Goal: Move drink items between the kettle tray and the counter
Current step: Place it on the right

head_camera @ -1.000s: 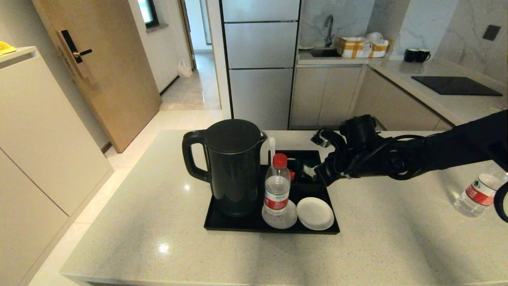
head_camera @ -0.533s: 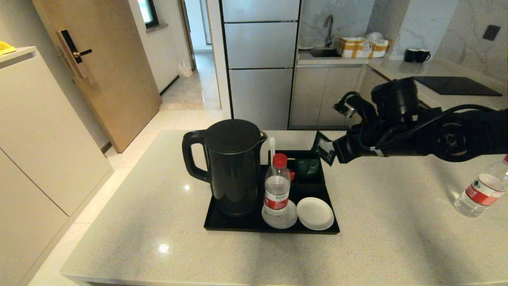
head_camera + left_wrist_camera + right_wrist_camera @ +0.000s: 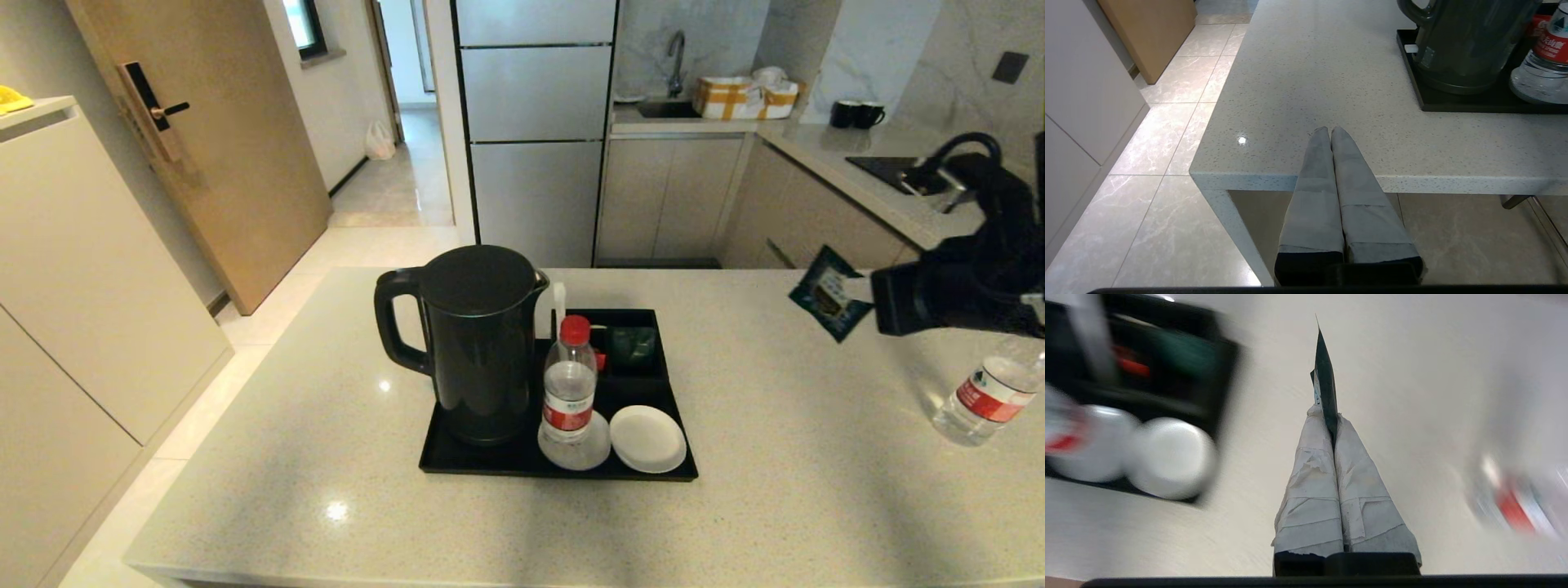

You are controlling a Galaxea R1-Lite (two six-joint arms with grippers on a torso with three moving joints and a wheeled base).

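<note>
My right gripper (image 3: 867, 304) is shut on a dark green sachet (image 3: 826, 291), held in the air above the right half of the beige counter (image 3: 784, 457); edge-on, the sachet (image 3: 1326, 379) sticks out past the right gripper (image 3: 1327, 416). The black kettle tray (image 3: 645, 471) sits mid-counter with a water bottle (image 3: 569, 384) standing on a coaster. Another green sachet (image 3: 633, 345) lies in a rear tray compartment. A second water bottle (image 3: 984, 392) stands on the counter at far right. My left gripper (image 3: 1329, 130) is shut and empty, parked at the counter's near edge.
A tall black kettle (image 3: 478, 343) fills the tray's left side, and a bare white coaster (image 3: 648, 438) lies at its front right. The far counter with the hob (image 3: 886, 167) and two black cups (image 3: 856, 113) lies behind the right arm.
My right gripper rose out of the tray's rear compartment with the green sachet and swung right, over the open counter toward the far-right bottle. The left arm stayed still.
</note>
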